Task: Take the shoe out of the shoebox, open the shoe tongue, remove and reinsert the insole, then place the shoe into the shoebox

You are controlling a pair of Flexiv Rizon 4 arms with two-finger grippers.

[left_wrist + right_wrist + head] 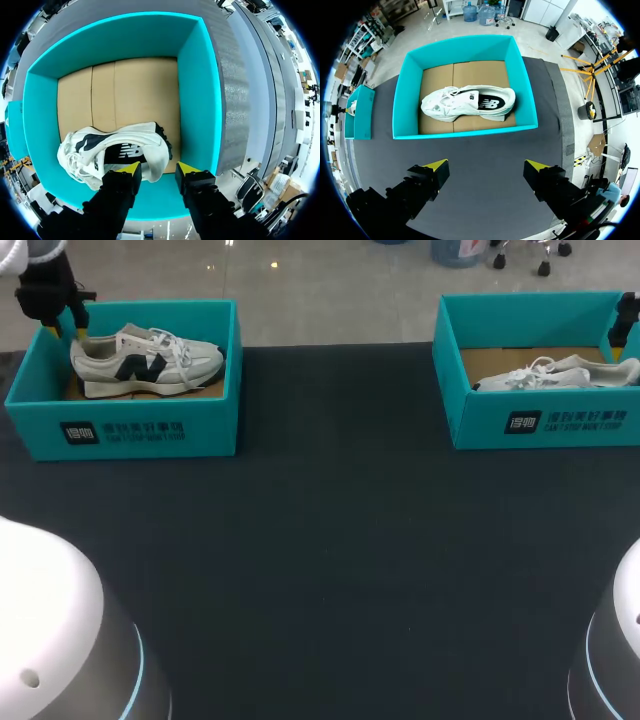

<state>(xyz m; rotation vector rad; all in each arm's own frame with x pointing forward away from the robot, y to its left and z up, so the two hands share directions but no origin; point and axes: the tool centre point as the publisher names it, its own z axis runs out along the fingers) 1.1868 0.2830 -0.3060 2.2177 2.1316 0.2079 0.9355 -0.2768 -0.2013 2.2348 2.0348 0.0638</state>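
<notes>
1. Surface: a dark table mat (340, 540) carries two teal shoeboxes, well apart, both without lids and with brown cardboard floors.
2. Left shoebox (150, 430): holds a pale sneaker with a dark side logo (140, 362). It stands on its sole along the far wall, with the toe pointing towards the table's middle.
3. Left gripper (158, 168): inside the left shoebox at the sneaker's heel, fingers spread. One yellow tip lies over the heel. The other is just beside the heel and appears clear of it, so the shoe is not pinched.
4. Right shoebox (465, 131): holds a white sneaker (467, 104) standing on its sole on the floor, with a dark patch showing at its heel half.
5. Right gripper (486, 165): held above the mat on the robot's side of the right shoebox, fingers spread wide, with nothing between them.
</notes>
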